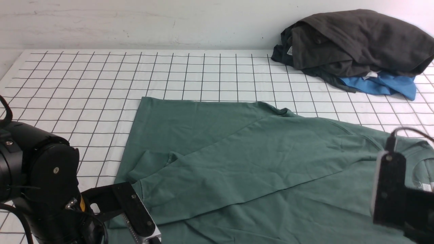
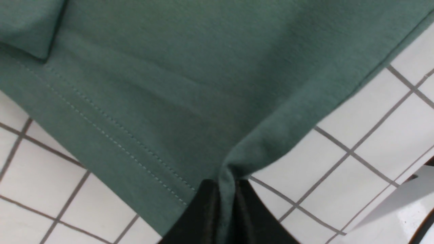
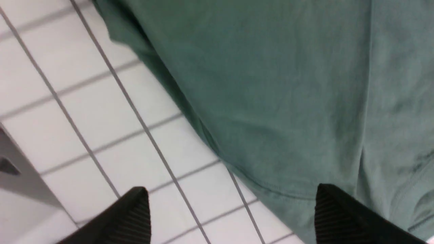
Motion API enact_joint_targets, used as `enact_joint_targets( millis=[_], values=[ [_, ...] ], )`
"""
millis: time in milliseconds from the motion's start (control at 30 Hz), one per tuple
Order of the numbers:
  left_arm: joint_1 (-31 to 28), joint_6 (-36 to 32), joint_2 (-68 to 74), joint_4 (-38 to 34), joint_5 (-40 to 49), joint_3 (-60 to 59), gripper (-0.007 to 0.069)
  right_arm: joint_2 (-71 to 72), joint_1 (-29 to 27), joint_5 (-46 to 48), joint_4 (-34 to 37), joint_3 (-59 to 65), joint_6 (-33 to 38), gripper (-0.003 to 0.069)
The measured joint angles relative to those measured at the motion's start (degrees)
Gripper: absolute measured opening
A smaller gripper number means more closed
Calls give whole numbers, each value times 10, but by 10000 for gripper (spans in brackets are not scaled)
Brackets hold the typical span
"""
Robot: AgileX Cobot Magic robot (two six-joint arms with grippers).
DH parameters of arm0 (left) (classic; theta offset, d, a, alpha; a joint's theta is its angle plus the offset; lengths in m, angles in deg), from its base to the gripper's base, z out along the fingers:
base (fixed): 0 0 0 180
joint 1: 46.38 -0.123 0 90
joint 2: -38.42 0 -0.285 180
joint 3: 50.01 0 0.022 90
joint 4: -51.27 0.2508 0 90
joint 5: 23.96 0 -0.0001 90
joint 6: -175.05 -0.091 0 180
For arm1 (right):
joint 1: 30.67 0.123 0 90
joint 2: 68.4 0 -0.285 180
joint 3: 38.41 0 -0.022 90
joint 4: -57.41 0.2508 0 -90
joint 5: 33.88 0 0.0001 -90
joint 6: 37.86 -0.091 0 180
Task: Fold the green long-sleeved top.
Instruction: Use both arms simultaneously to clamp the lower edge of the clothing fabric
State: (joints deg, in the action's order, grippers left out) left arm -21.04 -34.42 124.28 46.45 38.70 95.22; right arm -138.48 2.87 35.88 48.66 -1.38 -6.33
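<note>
The green long-sleeved top [image 1: 257,159] lies flat on the surface [image 1: 101,78], long axis 9 to 3 o'clock, its 7 o'clock hem corner clamped in the left hand [image 2: 225,203], the right hand [image 3: 230,191] spread apart and empty over its 4 o'clock collar end.

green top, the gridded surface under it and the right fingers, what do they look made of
Green long-sleeved top: soft matte knit, probably cotton jersey; it creases softly and shows a double-stitched hem. Gridded surface: smooth white sheet printed with dark lines; cloth or vinyl, unclear. Right fingers: black ribbed pads, likely rubber or plastic.
</note>
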Motion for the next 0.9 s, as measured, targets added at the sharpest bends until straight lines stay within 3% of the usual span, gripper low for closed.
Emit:
enact_joint_targets(
  millis=[100,267,567,700,733,767,800,833,867,900],
  values=[
    [0,0,0,-5,-7,0,24,-2,0,-44,-64,53,-12,649],
    [0,0,0,-6,-15,0,24,-36,0,-99,-108,104,-47,645],
    [-1,-1,0,-7,-15,0,24,-181,0,-185,-173,115,-122,536],
    [-1,-1,0,-7,-15,0,24,-192,0,-185,-180,110,-136,462],
    [-1,-1,0,-7,-15,0,24,-189,0,-179,-182,103,-138,396],
    [-1,-1,0,-7,-15,0,24,-189,0,-179,-182,102,-138,396],
    [-1,-1,0,-7,-15,0,24,-181,0,-174,-181,91,-139,325],
    [-1,-1,0,-7,-15,0,24,-179,0,-173,-181,88,-139,304],
    [-1,-1,0,-7,-15,0,24,-171,0,-168,-181,78,-139,219],
    [-1,-1,0,-7,-15,0,24,-168,0,-166,-181,74,-139,197]
  ],
)
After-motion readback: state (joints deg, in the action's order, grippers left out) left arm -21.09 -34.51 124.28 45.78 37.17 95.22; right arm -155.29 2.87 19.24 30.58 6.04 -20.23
